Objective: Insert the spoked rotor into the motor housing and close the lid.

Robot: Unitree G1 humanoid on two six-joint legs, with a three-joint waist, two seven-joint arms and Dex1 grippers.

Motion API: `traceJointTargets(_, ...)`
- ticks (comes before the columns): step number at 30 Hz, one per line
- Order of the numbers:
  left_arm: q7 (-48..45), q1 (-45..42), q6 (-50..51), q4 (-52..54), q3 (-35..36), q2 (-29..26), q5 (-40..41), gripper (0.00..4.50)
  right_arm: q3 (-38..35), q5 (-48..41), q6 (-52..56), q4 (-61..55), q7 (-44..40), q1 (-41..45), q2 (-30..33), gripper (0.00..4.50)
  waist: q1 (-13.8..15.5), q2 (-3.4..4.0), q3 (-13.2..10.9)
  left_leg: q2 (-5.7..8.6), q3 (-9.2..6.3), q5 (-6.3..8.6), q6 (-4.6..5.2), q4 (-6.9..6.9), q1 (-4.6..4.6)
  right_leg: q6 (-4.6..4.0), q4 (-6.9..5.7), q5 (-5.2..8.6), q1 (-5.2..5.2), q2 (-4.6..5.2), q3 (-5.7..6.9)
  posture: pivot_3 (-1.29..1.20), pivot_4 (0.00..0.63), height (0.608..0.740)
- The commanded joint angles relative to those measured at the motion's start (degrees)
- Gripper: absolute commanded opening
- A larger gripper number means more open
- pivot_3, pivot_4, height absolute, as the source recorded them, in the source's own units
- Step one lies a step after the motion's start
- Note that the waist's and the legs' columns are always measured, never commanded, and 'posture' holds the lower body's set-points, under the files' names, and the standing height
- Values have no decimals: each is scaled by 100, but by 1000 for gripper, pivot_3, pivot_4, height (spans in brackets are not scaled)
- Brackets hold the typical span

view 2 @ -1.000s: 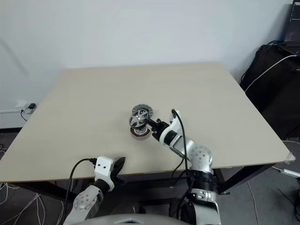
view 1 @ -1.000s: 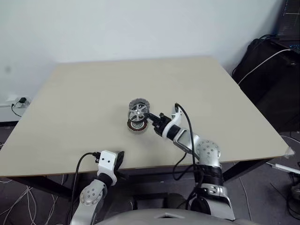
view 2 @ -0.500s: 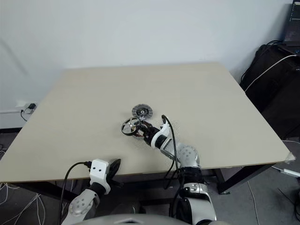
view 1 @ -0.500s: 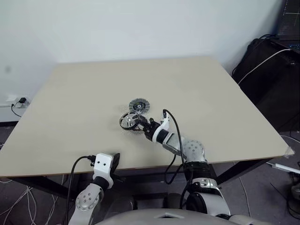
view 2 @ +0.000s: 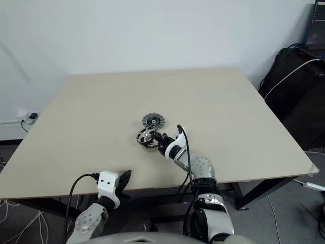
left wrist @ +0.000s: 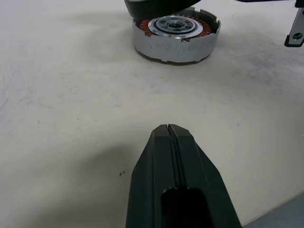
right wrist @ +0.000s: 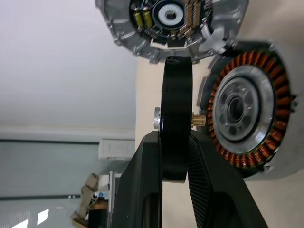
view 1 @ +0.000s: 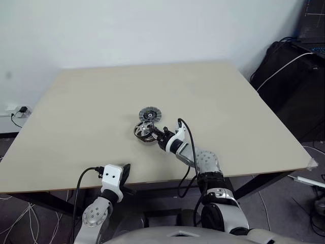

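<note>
Rotor poised over the housing, lid waiting

You are holding the spoked rotor (right wrist: pixel 176 118) by its black rim in the right gripper (right wrist: pixel 175 156), its shaft hovering just beside the centre of the motor housing (right wrist: pixel 244 111) on the table (view 1: pixel 228 101); it is not seated yet. The lid (view 1: pixel 150 113) is lying just beyond the housing, open face up, still to be fitted. Your left gripper (left wrist: pixel 171 142) is sitting clenched and empty near the table's edge.
</note>
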State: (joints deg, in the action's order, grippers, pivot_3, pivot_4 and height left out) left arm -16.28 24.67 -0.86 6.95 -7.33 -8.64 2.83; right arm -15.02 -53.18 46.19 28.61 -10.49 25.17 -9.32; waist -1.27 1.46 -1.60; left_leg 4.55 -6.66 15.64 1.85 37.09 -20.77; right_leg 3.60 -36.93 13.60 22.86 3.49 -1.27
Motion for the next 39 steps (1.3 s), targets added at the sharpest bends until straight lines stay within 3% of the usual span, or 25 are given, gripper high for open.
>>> traceJointTargets(1,8,-35,-133,196,15,-14,9,0,-32,60,-160,12,-150,308,-231,428,-2,1,0,0,0,0,0,0,0,0,0,0,0,0,0,0,0,740)
traceJointTargets(16,14,-26,-89,247,12,-9,17,0,-57,473,-434,360,-335,443,-219,428,-10,10,9,0,1,0,0,1,6,-5,-1,-3,-5,0,-1,0,0,740)
traceJointTargets(17,15,-26,-83,249,10,-5,20,0,-62,483,-436,368,-348,447,-219,1161,-11,10,9,0,1,0,0,1,7,-5,-1,-3,-5,0,-1,0,0,740)
traceJointTargets(23,20,-29,-52,276,-25,23,15,0,-80,502,-318,236,-357,386,-199,3035,-12,12,12,0,1,-1,-1,1,7,-6,-2,-3,-4,1,-2,0,0,740)
traceJointTargets(39,50,-73,297,644,-174,87,13,0,-69,522,369,-1333,238,-213,52,3035,-1,15,16,-1,1,-1,-1,2,8,-6,-2,-4,-5,2,-2,0,0,740)
